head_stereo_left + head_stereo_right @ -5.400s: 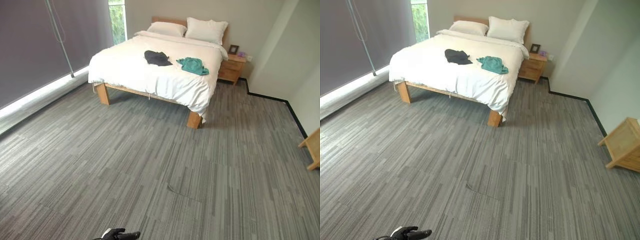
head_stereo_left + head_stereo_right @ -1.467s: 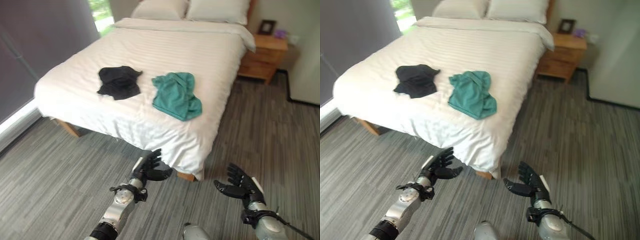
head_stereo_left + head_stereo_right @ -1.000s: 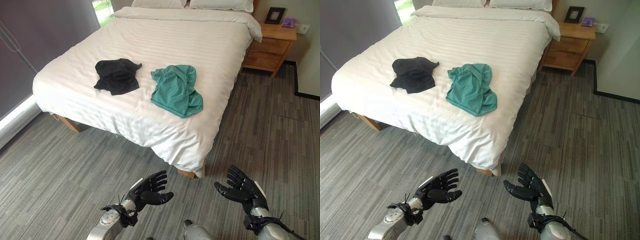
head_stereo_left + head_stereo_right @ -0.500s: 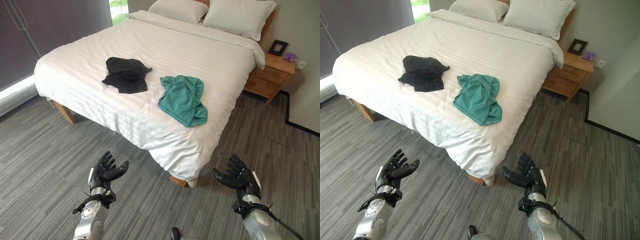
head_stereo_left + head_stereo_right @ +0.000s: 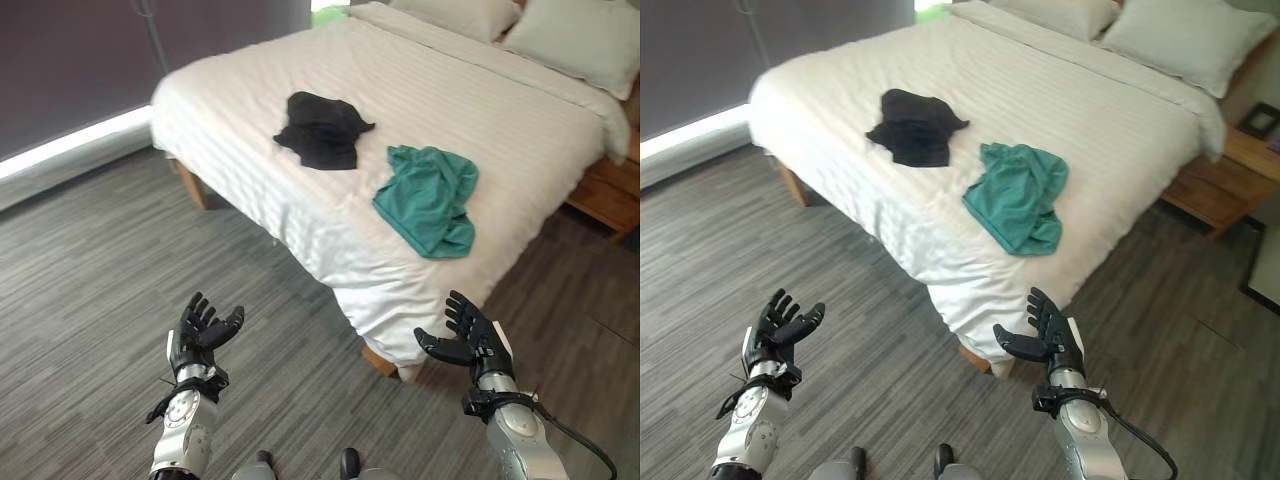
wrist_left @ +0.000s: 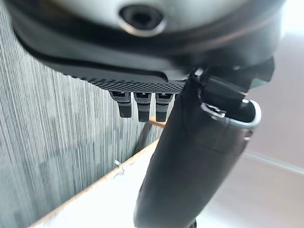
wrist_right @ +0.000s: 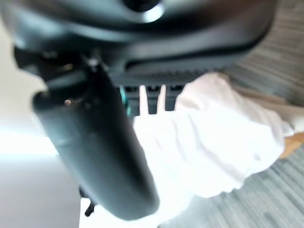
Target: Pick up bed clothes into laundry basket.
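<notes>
A black garment (image 5: 323, 130) and a crumpled teal garment (image 5: 430, 200) lie side by side on the white bed (image 5: 480, 110), the teal one nearer the bed's corner. My left hand (image 5: 200, 335) is raised over the floor to the left of the bed, fingers spread and holding nothing. My right hand (image 5: 470, 340) hovers open just below the bed's near corner (image 5: 985, 300), short of the teal garment. In the right wrist view, straight fingers (image 7: 152, 97) point toward the white sheet (image 7: 213, 137).
Grey striped carpet (image 5: 90, 270) surrounds the bed. Pillows (image 5: 1170, 35) sit at the headboard end. A wooden nightstand (image 5: 1225, 180) stands to the right of the bed, and a dark blind (image 5: 70, 60) covers the wall at left.
The whole view has shifted, so the bed now sits more to the right and closer. Both hands stay open and raised, the right one nearer the bed corner.
</notes>
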Tool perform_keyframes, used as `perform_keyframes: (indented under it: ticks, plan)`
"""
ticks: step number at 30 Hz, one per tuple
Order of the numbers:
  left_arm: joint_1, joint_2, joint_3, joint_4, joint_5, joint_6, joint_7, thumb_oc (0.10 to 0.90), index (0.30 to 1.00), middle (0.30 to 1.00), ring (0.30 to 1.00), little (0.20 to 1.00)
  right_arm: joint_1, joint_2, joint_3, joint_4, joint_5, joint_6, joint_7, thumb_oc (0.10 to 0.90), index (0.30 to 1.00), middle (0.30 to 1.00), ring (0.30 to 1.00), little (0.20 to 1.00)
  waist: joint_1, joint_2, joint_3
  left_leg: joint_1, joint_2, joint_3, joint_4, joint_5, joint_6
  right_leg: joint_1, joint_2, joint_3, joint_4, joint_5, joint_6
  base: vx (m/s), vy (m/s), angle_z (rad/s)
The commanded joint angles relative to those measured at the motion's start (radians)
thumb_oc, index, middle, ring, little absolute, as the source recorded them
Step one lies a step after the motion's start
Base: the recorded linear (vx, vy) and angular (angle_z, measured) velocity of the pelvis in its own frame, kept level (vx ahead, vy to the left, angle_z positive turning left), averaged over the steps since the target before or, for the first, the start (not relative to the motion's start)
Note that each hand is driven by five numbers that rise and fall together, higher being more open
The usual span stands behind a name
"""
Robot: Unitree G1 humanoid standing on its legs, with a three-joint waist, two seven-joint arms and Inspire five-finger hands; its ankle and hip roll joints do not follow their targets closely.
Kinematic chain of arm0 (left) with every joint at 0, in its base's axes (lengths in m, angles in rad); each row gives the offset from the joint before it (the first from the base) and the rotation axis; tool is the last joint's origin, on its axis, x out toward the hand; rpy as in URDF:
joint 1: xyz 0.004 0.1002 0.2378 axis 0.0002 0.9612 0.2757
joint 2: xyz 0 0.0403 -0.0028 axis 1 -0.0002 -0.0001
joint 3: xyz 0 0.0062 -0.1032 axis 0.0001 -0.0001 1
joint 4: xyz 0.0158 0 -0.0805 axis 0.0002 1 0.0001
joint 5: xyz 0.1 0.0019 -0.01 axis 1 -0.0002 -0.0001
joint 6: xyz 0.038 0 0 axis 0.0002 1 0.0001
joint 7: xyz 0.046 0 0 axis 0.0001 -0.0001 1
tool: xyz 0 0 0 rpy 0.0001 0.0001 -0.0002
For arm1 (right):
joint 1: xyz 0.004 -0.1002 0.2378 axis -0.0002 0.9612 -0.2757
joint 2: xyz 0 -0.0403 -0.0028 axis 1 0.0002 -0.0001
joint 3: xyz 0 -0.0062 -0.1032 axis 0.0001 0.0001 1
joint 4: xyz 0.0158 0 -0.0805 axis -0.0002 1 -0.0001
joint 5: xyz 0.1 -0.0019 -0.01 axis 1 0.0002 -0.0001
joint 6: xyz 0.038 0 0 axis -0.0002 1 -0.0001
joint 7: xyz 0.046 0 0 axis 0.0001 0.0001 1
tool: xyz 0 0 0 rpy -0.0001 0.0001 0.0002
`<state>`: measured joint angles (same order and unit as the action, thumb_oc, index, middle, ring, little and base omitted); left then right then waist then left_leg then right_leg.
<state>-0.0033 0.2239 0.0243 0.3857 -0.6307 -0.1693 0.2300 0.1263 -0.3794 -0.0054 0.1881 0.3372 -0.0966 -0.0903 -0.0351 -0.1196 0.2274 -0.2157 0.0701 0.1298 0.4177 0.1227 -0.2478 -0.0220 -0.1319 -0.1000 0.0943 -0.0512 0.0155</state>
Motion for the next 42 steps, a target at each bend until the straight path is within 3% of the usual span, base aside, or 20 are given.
perform_keyframes:
  ticks: [1,6,10,11,12,13,15,17,18,22,24,29,32,33,34,35,36,39,40,42]
  plan:
    - [-0.032,0.065,0.032,-0.121,-0.012,-0.122,-0.018,0.8,0.9,0.9,0.9,0.9,0.001,-0.047,-0.099,-0.095,0.021,-0.099,-0.032,0.8,0.9,0.9,0.9,0.9,-0.02,-0.021,-0.025,-0.027,0.142,0.008,0.193,-0.032,0.068,0.099,-0.014,-0.001,-0.044,0.008,0.07,0.23,0.237,0.12]
    - [-0.038,0.093,0.074,-0.127,-0.048,-0.144,-0.004,0.8,0.9,0.9,0.9,0.9,0.02,-0.085,-0.124,-0.097,0.0,-0.1,-0.038,0.8,0.9,0.9,0.9,0.9,-0.043,0.037,-0.064,0.113,0.396,-0.119,-0.292,0.111,0.05,0.091,-0.119,0.074,-0.026,-0.037,0.166,0.36,0.491,-0.06]
    - [-0.063,0.123,0.064,-0.135,-0.041,-0.141,-0.021,0.8,0.9,0.9,0.9,0.9,-0.011,-0.115,-0.147,-0.099,-0.011,-0.101,-0.053,0.8,0.9,0.9,0.9,0.9,-0.046,0.067,-0.087,0.108,0.383,-0.161,-0.331,0.124,0.006,0.124,-0.194,0.123,-0.054,-0.022,0.2,0.37,0.478,-0.44]
    - [-0.085,0.143,0.043,-0.124,-0.033,-0.138,-0.037,0.8,0.9,0.9,0.9,0.9,-0.016,-0.111,-0.181,-0.103,-0.012,-0.099,-0.064,0.8,0.9,0.9,0.9,0.9,-0.069,0.071,-0.099,0.089,0.34,-0.103,-0.275,0.022,0.01,0.139,-0.267,0.132,-0.042,0.056,0.215,0.51,0.546,-0.31]
    - [-0.086,0.144,0.042,-0.123,-0.034,-0.138,-0.038,0.8,0.9,0.9,0.9,0.9,-0.015,-0.11,-0.182,-0.105,-0.012,-0.098,-0.063,0.8,0.9,0.9,0.9,0.9,-0.065,0.066,-0.1,0.09,0.336,-0.098,-0.271,0.016,0.012,0.14,-0.273,0.135,-0.046,0.058,0.217,0.54,0.567,-0.31]
    - [-0.095,0.156,0.028,-0.107,-0.021,-0.125,-0.065,0.8,0.9,0.9,0.9,0.9,0.006,-0.097,-0.217,-0.105,-0.015,-0.095,-0.071,0.8,0.9,0.9,0.9,0.9,-0.079,0.06,-0.106,0.077,0.297,-0.061,-0.245,-0.062,0.034,0.129,-0.329,0.156,-0.028,0.158,0.228,0.34,0.412,-0.05]
    - [-0.113,0.173,-0.012,-0.102,0.026,-0.117,-0.08,0.8,0.9,0.9,0.9,0.9,0.001,-0.082,-0.228,-0.095,0.004,-0.098,-0.095,0.8,0.9,0.9,0.9,0.9,-0.089,0.074,-0.097,0.075,0.215,-0.025,-0.222,-0.11,0.087,0.048,-0.35,0.199,0.078,0.318,0.164,0.44,0.676,0.07]
    - [-0.143,0.243,-0.042,-0.122,0.051,-0.092,-0.124,0.8,0.9,0.9,0.9,0.9,0.016,-0.005,-0.209,-0.092,0.151,-0.126,-0.051,0.8,0.9,0.9,0.9,0.9,-0.166,0.144,-0.045,0.166,0.112,-0.013,-0.313,-0.121,0.177,-0.12,-0.235,0.344,0.392,0.391,0.099,0.49,1.043,-0.24]
    - [-0.169,0.263,-0.054,-0.125,0.056,-0.079,-0.144,0.8,0.9,0.9,0.9,0.9,0.028,-0.007,-0.215,-0.088,0.131,-0.123,-0.053,0.8,0.9,0.9,0.9,0.9,-0.195,0.162,-0.033,0.204,0.097,-0.002,-0.354,-0.122,0.193,-0.167,-0.185,0.37,0.487,0.365,0.098,0.51,0.986,-0.1]
    - [-0.279,0.261,-0.111,-0.097,0.073,-0.063,-0.161,0.8,0.9,0.9,0.9,0.9,0.065,0.025,-0.278,-0.068,0.159,-0.132,-0.054,0.8,0.9,0.9,0.9,0.9,-0.307,0.192,-0.004,0.342,0.026,0.068,-0.487,-0.113,0.237,-0.369,0.089,0.282,0.771,0.153,0.117,0.4,0.485,0.1]
    - [-0.328,0.239,-0.134,-0.089,0.067,-0.066,-0.161,0.8,0.9,0.9,0.9,0.9,0.083,0.027,-0.292,-0.064,0.169,-0.14,-0.052,0.8,0.9,0.9,0.9,0.9,-0.346,0.187,-0.01,0.384,-0.033,0.06,-0.504,-0.128,0.239,-0.408,0.175,0.227,0.704,0.103,0.137,0.44,0.26,-0.02]
    - [-0.4,0.188,-0.168,-0.057,0.026,-0.067,-0.173,0.8,0.9,0.9,0.9,0.9,0.092,-0.006,-0.347,-0.08,0.156,-0.153,-0.063,0.8,0.9,0.9,0.9,0.9,-0.401,0.213,-0.049,0.507,-0.116,0.066,-0.505,-0.2,0.225,-0.416,0.179,-0.03,0.33,0.085,0.104,0.49,0.157,-0.1]
    - [-0.445,0.166,-0.188,-0.044,0.034,-0.06,-0.178,0.8,0.9,0.9,0.9,0.9,0.098,-0.058,-0.379,-0.09,0.106,-0.152,-0.084,0.8,0.9,0.9,0.9,0.9,-0.397,0.235,-0.088,0.583,-0.15,0.067,-0.505,-0.182,0.171,-0.35,0.124,-0.317,0.077,0.064,0.061,0.56,-0.038,-0.15]
    - [-0.445,0.163,-0.187,-0.045,0.035,-0.059,-0.177,0.8,0.9,0.9,0.9,0.9,0.097,-0.061,-0.381,-0.09,0.104,-0.151,-0.087,0.8,0.9,0.9,0.9,0.9,-0.401,0.24,-0.084,0.589,-0.14,0.062,-0.505,-0.183,0.162,-0.337,0.133,-0.323,0.065,0.058,0.056,0.67,-0.131,-0.35]
    - [-0.444,0.141,-0.198,-0.032,0.016,-0.062,-0.193,0.8,0.9,0.9,0.9,0.9,0.103,-0.067,-0.375,-0.08,0.116,-0.145,-0.087,0.8,0.9,0.9,0.9,0.9,-0.447,0.252,-0.078,0.584,-0.127,0.048,-0.348,-0.054,0.084,-0.28,0.19,-0.243,0.033,0.033,0.008,0.27,-0.098,-0.51]
    - [-0.445,0.14,-0.197,-0.029,0.015,-0.064,-0.195,0.8,0.9,0.9,0.9,0.9,0.102,-0.07,-0.374,-0.079,0.118,-0.146,-0.087,0.8,0.9,0.9,0.9,0.9,-0.451,0.247,-0.077,0.577,-0.133,0.052,-0.343,-0.045,0.087,-0.279,0.178,-0.26,0.025,0.057,0.001,0.65,-0.097,-0.27]
    - [-0.423,0.115,-0.178,-0.033,-0.034,-0.077,-0.192,0.8,0.9,0.9,0.9,0.9,0.092,-0.093,-0.378,-0.073,0.139,-0.148,-0.105,0.8,0.9,0.9,0.9,0.9,-0.444,0.216,-0.077,0.443,-0.104,0.138,-0.001,0.122,-0.014,-0.185,0.139,-0.236,0.024,0.066,-0.005,0.55,-0.053,0.21]
    - [-0.413,0.115,-0.165,-0.062,-0.075,-0.09,-0.185,0.8,0.9,0.9,0.9,0.9,0.048,-0.093,-0.357,-0.073,0.212,-0.164,-0.109,0.8,0.9,0.9,0.9,0.9,-0.373,0.154,-0.056,0.286,-0.079,0.165,0.234,0.121,-0.014,-0.095,0.12,-0.157,-0.026,0.059,-0.024,0.45,-0.088,-0.34]
    - [-0.376,0.136,-0.147,-0.079,-0.058,-0.087,-0.175,0.8,0.9,0.9,0.9,0.9,0.014,-0.128,-0.317,-0.066,0.198,-0.147,-0.109,0.8,0.9,0.9,0.9,0.9,-0.307,0.117,-0.04,0.204,-0.012,0.173,0.293,0.085,-0.006,-0.019,0.124,-0.071,-0.074,0.052,-0.037,0.45,-0.118,-1.03]
    - [-0.35,0.142,-0.125,-0.078,-0.061,-0.085,-0.166,0.8,0.9,0.9,0.9,0.9,-0.006,-0.136,-0.287,-0.075,0.195,-0.145,-0.103,0.8,0.9,0.9,0.9,0.9,-0.269,0.1,-0.038,0.169,0.024,0.151,0.241,0.069,0.021,0.002,0.112,-0.028,-0.082,0.052,-0.034,0.4,0.041,-1.48]
